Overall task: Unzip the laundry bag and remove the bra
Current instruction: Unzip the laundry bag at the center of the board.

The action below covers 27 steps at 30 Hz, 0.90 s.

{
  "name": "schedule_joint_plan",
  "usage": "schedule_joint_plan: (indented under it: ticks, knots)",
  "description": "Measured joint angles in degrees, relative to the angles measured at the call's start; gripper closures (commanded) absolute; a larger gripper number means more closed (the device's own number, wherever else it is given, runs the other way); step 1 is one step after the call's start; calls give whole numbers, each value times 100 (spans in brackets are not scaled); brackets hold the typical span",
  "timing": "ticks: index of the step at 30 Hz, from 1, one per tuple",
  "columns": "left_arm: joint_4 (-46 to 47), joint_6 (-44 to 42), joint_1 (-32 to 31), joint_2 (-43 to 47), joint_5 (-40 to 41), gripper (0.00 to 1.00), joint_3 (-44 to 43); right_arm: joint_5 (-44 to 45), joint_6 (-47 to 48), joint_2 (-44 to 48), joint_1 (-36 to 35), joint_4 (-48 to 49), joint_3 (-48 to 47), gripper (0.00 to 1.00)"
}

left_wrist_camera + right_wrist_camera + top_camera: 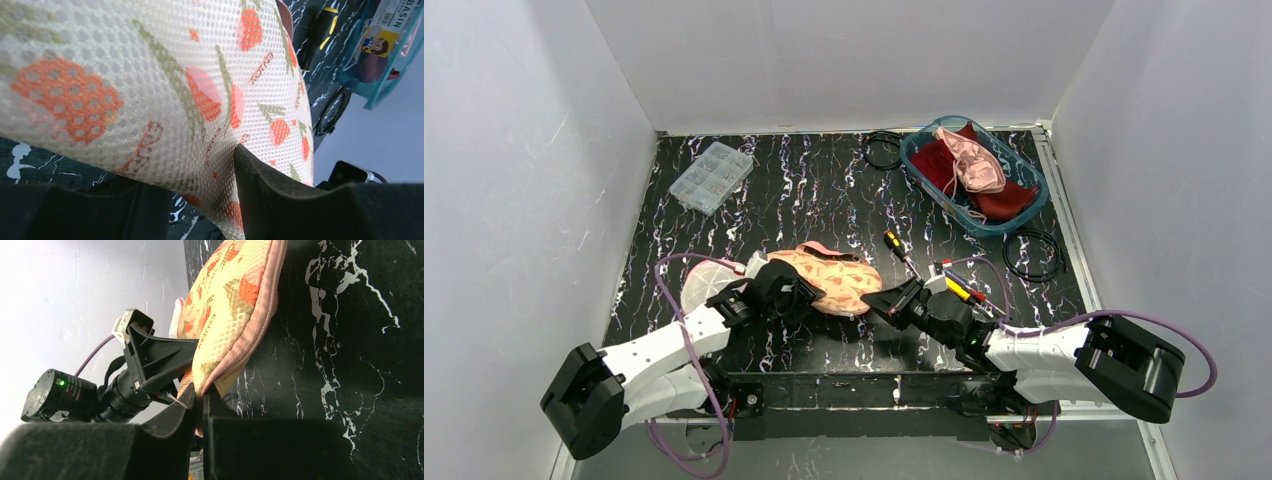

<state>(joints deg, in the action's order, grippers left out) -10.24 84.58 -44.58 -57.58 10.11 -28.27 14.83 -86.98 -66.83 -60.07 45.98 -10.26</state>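
Black marbled bench (824, 200); bag (839, 280) mid-bench, between the grippers. Soft, light, floppy mesh, likely to sag and slip, so take the stiffer pink zip hem (260, 315). There the right gripper (201, 399) pinches — the left gripper (200, 190) straddles mesh, grip unclear.

Laundry bag (834, 280): a rounded, domed pouch of cream mesh (165, 85) printed with orange fruit, green leaves and orange lettering, edged by a pink zipper band (260, 325). It lies near the front middle of the black marbled surface. The visible zipper stretch appears closed. The right gripper (200, 400) pinches the rim. Contents cannot be made out.
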Motion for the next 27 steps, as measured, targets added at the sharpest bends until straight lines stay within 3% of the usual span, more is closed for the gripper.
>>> schedule_joint_plan:
  ticks: [3, 8, 10, 13, 15, 17, 22, 27]
  knots:
    - [-7, -17, 0, -186, 0, 64, -72, 0, -7, 15, 0, 22, 9, 99]
    - [-35, -81, 0, -260, 39, 89, -155, 0, 13, 111, 2, 4, 35, 95]
    - [-79, -103, 0, -258, 72, 100, -197, -7, 46, 164, 0, -48, 35, 76]
    - [-192, -142, 0, -258, 142, 100, -334, -39, 151, 271, 0, -151, 48, 40]
    - [-310, -160, 13, -251, 205, 100, -422, -87, 295, 417, -2, -258, 61, 25]
    - [-463, -173, 15, -229, 254, 100, -507, -116, 514, 636, 0, -461, 57, 17]
    - [-1080, -52, 15, -90, 313, 100, -793, -140, 1283, 1436, 0, -1405, -35, 17]
    - [-2039, 332, 15, -68, 343, 100, -1480, -369, 2745, 2365, 2, -2581, -378, 21]
